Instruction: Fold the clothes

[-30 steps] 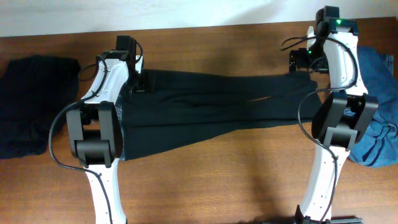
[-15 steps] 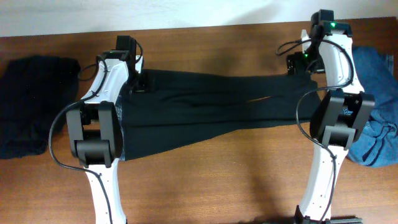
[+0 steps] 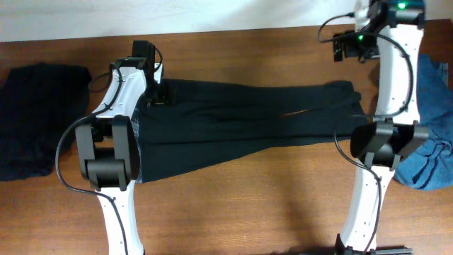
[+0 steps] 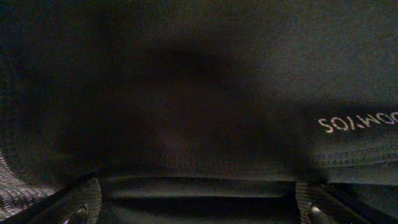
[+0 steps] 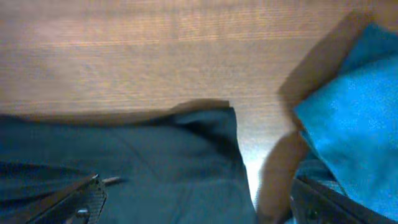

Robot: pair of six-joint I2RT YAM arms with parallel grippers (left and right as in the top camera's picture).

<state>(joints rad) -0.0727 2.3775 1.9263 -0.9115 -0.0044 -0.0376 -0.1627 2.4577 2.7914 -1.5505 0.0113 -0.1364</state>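
Observation:
The clothes, long black trousers, lie spread flat across the wooden table, waist end at the left and leg ends at the right. My left gripper sits low over the waist's far corner. In the left wrist view its fingers stand wide apart with dark fabric filling the frame and lying between them, unpinched. My right gripper hangs open above bare table beyond the leg ends. The right wrist view shows the leg end below the right gripper, nothing held.
A dark heap of cloth lies at the table's left end. A blue denim garment is bunched at the right edge, beside the right arm's base, and shows as blue denim in the right wrist view. A pale wall borders the far side.
My right gripper has lifted off the trouser leg end and moved toward the far edge of the table. The left arm and the trousers have not moved.

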